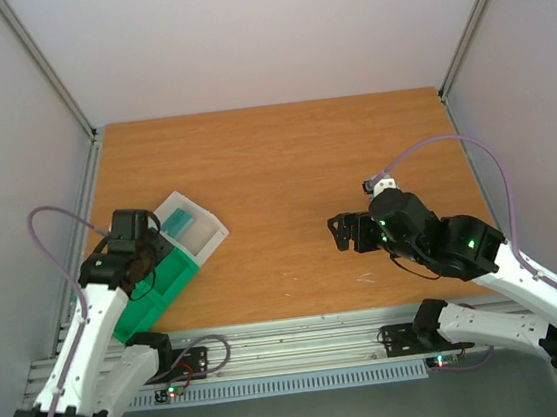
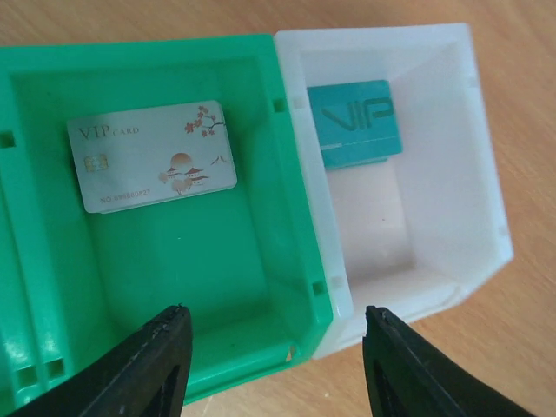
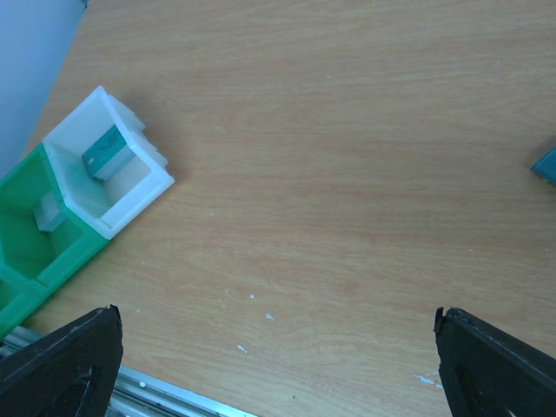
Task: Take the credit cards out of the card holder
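Observation:
One whitish credit card with red blossom marks lies flat in the green compartment of the plastic tray; it also shows in the right wrist view. My left gripper is open and empty, hovering over the tray's near wall; in the top view it points down at the tray. My right gripper is open and empty above bare table, at mid-right in the top view. The slate-blue card holder is not clearly in view; only a small blue corner shows at the right wrist view's right edge.
A teal VIP card lies in the tray's white compartment. The green-and-white tray sits at the table's front left, near the left wall. The metal rail runs along the near edge.

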Robot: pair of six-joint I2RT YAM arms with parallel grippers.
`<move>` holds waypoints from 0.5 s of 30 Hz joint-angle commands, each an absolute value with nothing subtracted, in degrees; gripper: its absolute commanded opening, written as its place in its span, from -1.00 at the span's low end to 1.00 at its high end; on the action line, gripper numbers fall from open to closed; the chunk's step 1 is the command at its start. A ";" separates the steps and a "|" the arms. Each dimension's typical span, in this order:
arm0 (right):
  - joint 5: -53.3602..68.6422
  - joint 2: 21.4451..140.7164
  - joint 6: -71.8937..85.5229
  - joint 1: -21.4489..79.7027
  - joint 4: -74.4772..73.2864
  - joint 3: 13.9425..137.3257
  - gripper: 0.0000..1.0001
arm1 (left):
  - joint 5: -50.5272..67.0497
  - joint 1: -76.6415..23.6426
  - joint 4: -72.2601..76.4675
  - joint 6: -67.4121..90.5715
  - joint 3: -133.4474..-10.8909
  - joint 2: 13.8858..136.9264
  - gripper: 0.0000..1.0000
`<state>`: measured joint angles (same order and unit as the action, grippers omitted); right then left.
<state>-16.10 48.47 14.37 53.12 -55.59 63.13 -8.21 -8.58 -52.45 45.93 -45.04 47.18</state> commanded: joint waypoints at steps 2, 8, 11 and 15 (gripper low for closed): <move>-17.15 47.87 13.34 53.61 -55.60 64.07 0.97 | -9.78 -8.17 -43.95 49.64 -42.85 52.25 0.07; -16.89 47.49 13.08 53.61 -55.71 64.03 0.97 | -10.82 -8.17 -40.12 52.15 -41.60 58.41 0.01; -17.05 47.42 12.93 53.61 -56.10 64.03 0.97 | -10.26 -8.13 -37.62 52.45 -41.58 60.96 -0.01; -17.63 47.20 12.75 53.61 -56.16 63.92 0.97 | -7.53 -8.17 -33.77 53.11 -41.31 64.02 -0.02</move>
<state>-16.12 47.92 13.72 53.12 -55.83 63.16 -8.51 -8.47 -40.64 51.20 -41.87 61.76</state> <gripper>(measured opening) 0.986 0.491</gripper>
